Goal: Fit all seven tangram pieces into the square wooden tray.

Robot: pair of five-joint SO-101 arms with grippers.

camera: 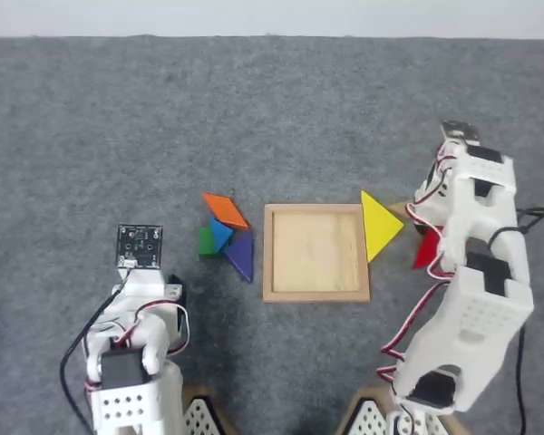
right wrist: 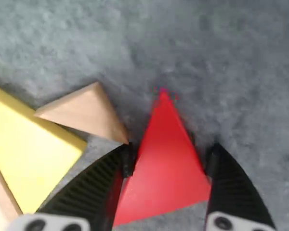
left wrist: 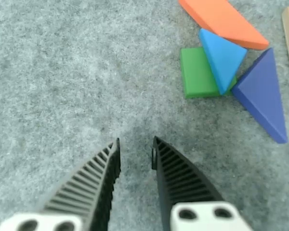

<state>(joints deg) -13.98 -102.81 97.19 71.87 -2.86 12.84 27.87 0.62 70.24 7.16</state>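
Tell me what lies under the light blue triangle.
Under the light blue triangle lies part of the green square; that covered part cannot be seen. Whether it also overlaps the orange piece is unclear.

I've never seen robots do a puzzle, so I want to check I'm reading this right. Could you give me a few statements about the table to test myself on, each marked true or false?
1. Some pieces already lie inside the wooden tray. False: its inside is bare, and the yellow triangle sits only at its edge.
2. The left tool holds nothing. True.
3. The red triangle lies right beside the green square. False: it is across the tray from the square, at the right tool.
4. The small blue triangle lies partly on top of the green square. True.
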